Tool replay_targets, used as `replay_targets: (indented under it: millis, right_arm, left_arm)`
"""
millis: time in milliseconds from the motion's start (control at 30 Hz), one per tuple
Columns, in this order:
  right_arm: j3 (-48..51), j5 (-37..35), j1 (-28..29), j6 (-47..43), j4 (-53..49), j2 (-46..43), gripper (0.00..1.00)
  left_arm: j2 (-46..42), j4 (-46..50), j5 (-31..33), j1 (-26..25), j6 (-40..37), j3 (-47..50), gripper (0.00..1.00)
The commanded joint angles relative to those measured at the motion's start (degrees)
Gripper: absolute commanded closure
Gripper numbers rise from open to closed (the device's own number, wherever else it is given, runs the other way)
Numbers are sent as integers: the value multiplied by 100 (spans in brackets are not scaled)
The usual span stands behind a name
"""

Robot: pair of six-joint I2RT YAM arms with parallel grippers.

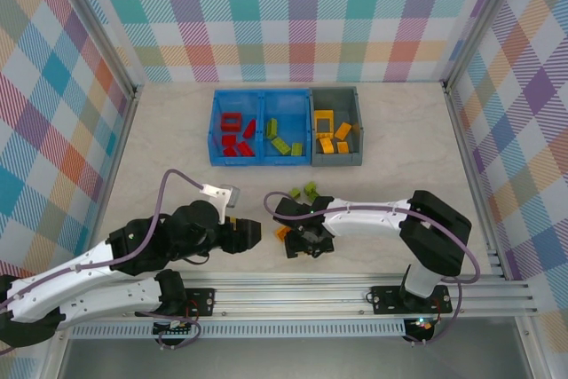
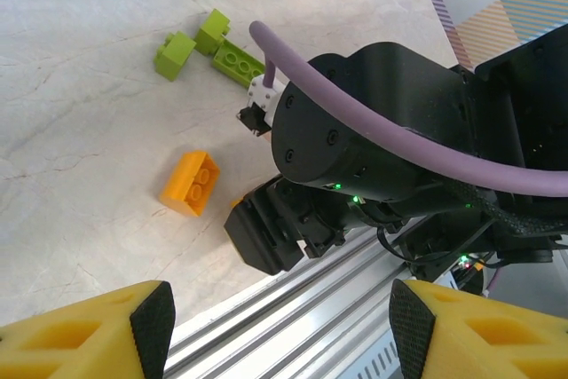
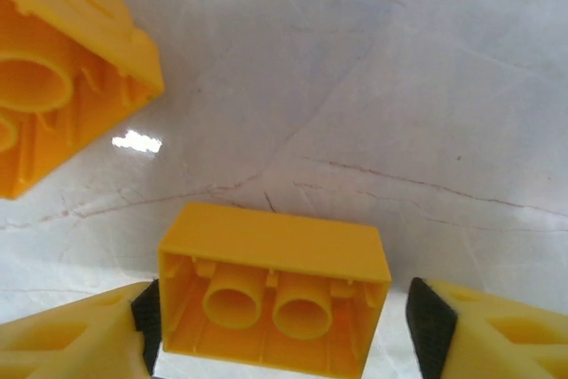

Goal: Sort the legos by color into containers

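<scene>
Near the worktop's front edge the right tool stands released astride an orange brick lying upside down — centre it, squeeze its short ends squarely, clear of the neighbouring brick, then lift toward the grey bin; the left tool gapes empty.

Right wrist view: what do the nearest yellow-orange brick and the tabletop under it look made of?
The yellow-orange brick: moulded plastic, smooth semi-gloss; hollow underside with tubes and thin ribs. The tabletop: pale, veined like marble, glossy, with a light glint; stone or printed laminate, I cannot tell.
</scene>
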State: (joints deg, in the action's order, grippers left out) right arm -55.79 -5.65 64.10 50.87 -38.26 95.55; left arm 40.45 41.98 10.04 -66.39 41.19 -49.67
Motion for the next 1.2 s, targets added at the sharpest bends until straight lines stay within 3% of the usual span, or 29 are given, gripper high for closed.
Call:
replay_targets:
  millis: [0, 200, 367, 433, 567, 700, 800, 1033, 1167]
  right_arm:
    - [5, -214, -29, 37, 111, 13, 36]
    - [-101, -371, -29, 58, -126, -97, 56]
    - [-308, -830, -142, -42, -874, -1010, 57]
    - [-545, -928, -470, -295, -1205, -1367, 57]
    - [-1191, -908, -1666, -1126, -1414, -1679, 57]
    - [-2226, -777, -2768, -1784, -1323, -953, 57]
    - [-3024, -772, -3259, -1917, -1239, -118, 59]
    - [-4885, -1314, -3699, -1782, -1754, 1791, 59]
    - [-5243, -1526, -3794, -1492, -2006, 2426, 60]
  left_arm:
    - [32, -58, 137, -111, 74, -8, 33]
    - [46, -99, 169, -115, 90, 3, 33]
    - [189, -364, 174, -119, 36, -184, 33]
    - [386, -565, 199, -119, -67, -343, 33]
    - [1033, -1003, 452, -115, -375, -838, 33]
    - [1923, -1370, 647, -32, -736, -1492, 28]
    - [2577, -1535, 536, 120, -879, -1929, 28]
    - [3384, -1765, 629, 285, -967, -2433, 29]
    - [3460, -1839, 656, 302, -990, -2439, 29]
